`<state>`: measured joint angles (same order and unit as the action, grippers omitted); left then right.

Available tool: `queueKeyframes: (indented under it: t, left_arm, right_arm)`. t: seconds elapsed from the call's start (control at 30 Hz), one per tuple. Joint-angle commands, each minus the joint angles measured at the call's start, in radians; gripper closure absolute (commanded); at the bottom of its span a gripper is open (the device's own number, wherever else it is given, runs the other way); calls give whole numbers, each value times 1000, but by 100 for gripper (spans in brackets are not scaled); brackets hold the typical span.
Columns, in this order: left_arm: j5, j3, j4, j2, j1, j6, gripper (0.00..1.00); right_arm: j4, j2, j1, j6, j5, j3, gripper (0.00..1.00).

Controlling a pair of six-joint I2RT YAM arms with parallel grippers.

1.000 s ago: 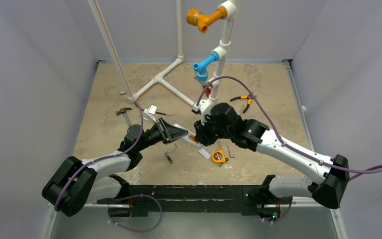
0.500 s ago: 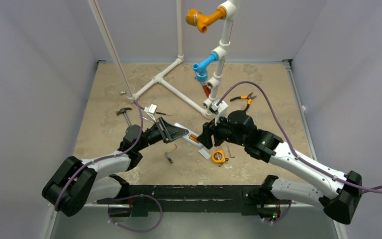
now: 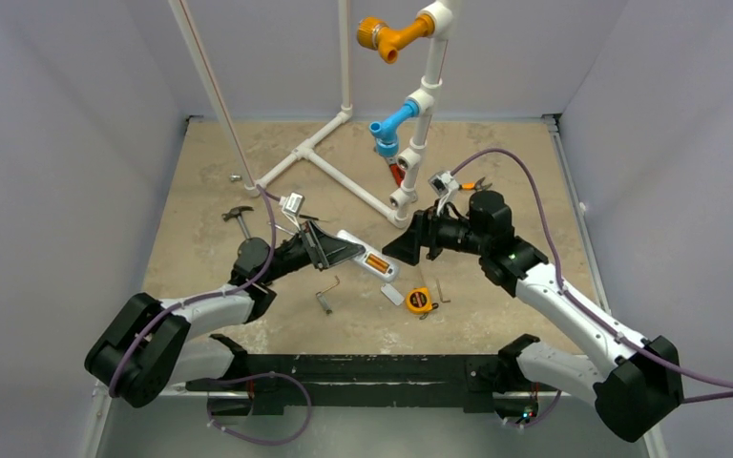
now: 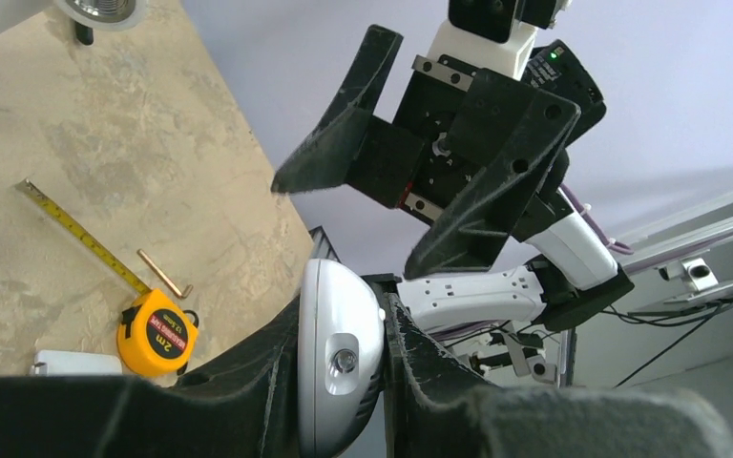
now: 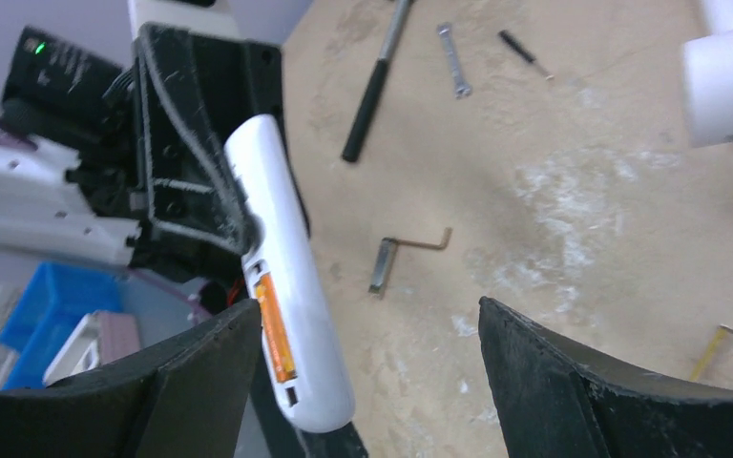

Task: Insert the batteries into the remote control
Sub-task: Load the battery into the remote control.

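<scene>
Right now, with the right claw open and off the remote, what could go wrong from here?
1. The battery sits in an uncovered bay while the remote is held in the air. A jolt or tilt could let it drop out.
2. The left claw grips only one end of the remote, so a push from the right claw may twist the remote in that grip.

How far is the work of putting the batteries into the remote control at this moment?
Done: an orange battery sits in the open compartment of the remote control; a second I cannot confirm. In hand: the left gripper holds it; the right gripper is open and empty nearby. Left: closing the compartment; a small white plate, perhaps its cover, lies on the table.
</scene>
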<state>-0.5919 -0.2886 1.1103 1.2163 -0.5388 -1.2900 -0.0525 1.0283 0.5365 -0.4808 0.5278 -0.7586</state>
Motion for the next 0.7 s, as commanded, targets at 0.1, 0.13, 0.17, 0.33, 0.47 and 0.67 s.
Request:
queueKeyframes:
  t: [0.1,0.13,0.17,0.33,0.47,0.67]
  left_arm:
    - [-49,-56,201,63,-4,-20,100]
    - [-51,-59,215,72,-3,-27,100]
    - [-51,-59,228,83,-3,-32,100]
    - [-51,-62,266,114,-3,-54,100]
    - [-49,-61,249,103,-3,-45,100]
    - [-30,-53,148,53,-3,-5,100]
  right_arm:
    - [140,35,-4,-39,322,10,21]
    - [134,35,-5,-33,321,10,22]
    - [127,37,-5,-28,321,8,23]
    - [83,62,-4,-1,315,-7,30]
    - [98,82,-5,-18,308,-7,41]
    - [121,113,-5,-27,293,-13,44]
